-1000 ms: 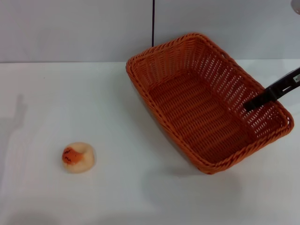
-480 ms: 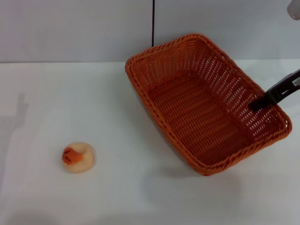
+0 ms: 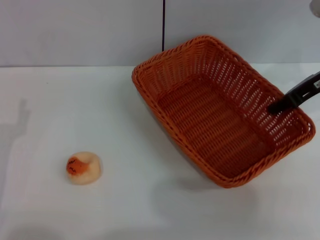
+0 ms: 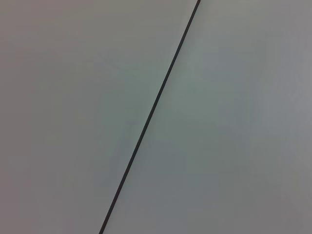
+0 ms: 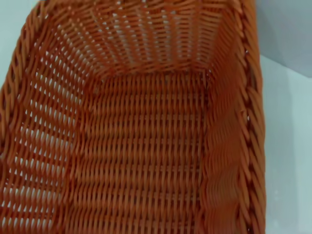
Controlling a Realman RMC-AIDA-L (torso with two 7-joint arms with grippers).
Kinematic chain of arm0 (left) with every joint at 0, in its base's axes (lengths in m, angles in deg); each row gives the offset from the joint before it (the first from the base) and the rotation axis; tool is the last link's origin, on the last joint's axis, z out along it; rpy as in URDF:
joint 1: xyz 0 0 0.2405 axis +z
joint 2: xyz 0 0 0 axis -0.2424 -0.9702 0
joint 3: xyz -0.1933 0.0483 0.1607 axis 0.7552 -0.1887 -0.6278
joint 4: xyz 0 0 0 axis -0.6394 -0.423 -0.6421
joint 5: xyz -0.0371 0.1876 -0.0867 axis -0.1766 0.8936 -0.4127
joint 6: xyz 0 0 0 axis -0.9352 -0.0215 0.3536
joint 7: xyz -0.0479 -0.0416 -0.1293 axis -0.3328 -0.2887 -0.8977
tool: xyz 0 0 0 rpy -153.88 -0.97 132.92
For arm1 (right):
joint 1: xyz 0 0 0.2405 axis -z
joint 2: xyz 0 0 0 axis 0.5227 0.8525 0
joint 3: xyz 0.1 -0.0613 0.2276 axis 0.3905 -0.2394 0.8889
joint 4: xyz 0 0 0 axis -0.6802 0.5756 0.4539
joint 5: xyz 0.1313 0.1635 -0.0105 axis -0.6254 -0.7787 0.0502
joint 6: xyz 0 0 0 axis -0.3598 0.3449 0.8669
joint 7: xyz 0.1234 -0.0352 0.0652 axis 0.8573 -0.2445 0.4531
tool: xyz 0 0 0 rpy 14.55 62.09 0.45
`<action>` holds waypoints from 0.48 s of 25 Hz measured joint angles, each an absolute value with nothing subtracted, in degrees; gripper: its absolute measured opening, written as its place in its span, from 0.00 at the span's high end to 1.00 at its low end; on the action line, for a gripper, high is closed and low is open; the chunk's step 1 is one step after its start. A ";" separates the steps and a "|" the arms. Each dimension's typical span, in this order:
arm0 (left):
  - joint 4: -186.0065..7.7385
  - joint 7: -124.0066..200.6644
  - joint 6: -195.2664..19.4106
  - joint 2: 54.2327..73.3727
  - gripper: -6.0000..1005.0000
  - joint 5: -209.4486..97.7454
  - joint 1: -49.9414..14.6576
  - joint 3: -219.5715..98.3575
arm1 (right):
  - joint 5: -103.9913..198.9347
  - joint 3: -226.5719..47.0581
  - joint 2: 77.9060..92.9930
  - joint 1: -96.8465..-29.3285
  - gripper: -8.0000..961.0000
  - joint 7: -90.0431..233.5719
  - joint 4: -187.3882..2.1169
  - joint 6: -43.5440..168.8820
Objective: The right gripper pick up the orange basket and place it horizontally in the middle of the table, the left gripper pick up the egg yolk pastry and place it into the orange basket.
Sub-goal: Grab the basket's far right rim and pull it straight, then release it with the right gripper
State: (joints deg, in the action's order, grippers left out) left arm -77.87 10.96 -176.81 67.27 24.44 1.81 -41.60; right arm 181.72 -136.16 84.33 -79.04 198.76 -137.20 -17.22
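The right gripper (image 3: 280,105) sat at the basket (image 3: 215,127) rim on its right side, apparently clamped on the wall; the basket looked tilted and angled, only just gripped and still resting on the table (image 3: 125,200). The pastry (image 3: 83,168) lay on the table, well apart to the left, untouched. Left gripper out of view; its camera faced the wall.

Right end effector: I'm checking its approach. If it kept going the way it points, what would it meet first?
Probably the orange basket: the right end effector points into it at the right-hand wall, so the woven inside comes first. Depth is unclear.
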 joint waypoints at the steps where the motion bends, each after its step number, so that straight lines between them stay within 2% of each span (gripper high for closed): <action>1: -77.87 10.96 -176.81 67.27 0.30 24.44 1.81 -41.60 | 181.72 -136.16 84.33 -79.04 0.79 198.76 -137.20 -17.22; 12: -77.97 10.91 -176.82 67.27 0.30 24.45 1.26 -41.60 | 178.70 -135.84 85.57 -75.91 0.80 198.68 -143.63 -18.02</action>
